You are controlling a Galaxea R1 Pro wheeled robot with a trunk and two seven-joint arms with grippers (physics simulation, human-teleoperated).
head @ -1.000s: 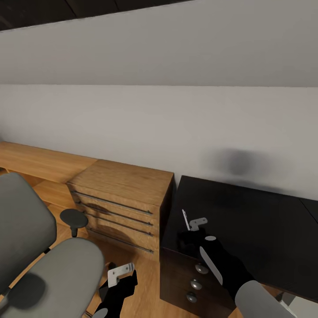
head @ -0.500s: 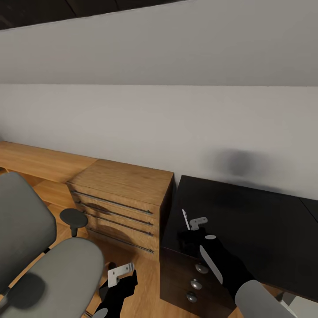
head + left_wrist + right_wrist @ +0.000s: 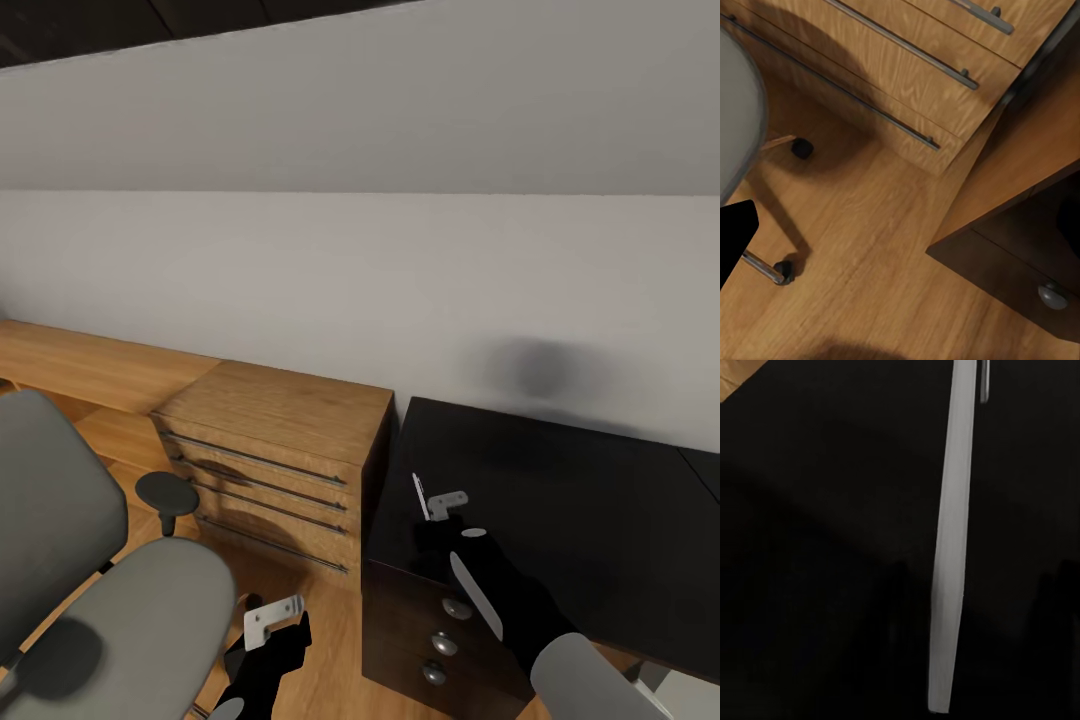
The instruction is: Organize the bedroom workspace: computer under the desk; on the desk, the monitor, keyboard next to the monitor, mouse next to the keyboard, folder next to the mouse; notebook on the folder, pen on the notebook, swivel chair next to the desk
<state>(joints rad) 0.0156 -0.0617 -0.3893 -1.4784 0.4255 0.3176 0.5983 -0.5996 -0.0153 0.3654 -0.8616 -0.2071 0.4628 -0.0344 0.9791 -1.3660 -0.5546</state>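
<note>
- While the right end effector (image 3: 437, 503) hangs just over the near corner of the black table (image 3: 580, 500), it is clenched on the pen (image 3: 420, 497), a thin pale stick standing nearly upright at its tip.
- Seen from the right wrist, the pen (image 3: 949, 547) runs as a long light bar across the glossy dark tabletop (image 3: 817, 510).
- Below this end effector, a dark drawer front with round knobs (image 3: 445, 640) sits under the table edge.
- To its left side stands the light wooden drawer unit (image 3: 290, 410), a narrow gap away from the table.
- The left end effector (image 3: 272, 615) hangs low over the wood floor (image 3: 870, 225); whether it is released or clenched I cannot tell.
- Just to its left is the grey swivel chair (image 3: 130, 610), seat bare; a caster (image 3: 801, 148) shows in the left wrist view.
- Against half a second ago, nothing has changed beyond a very slight shift of the right arm.
</note>
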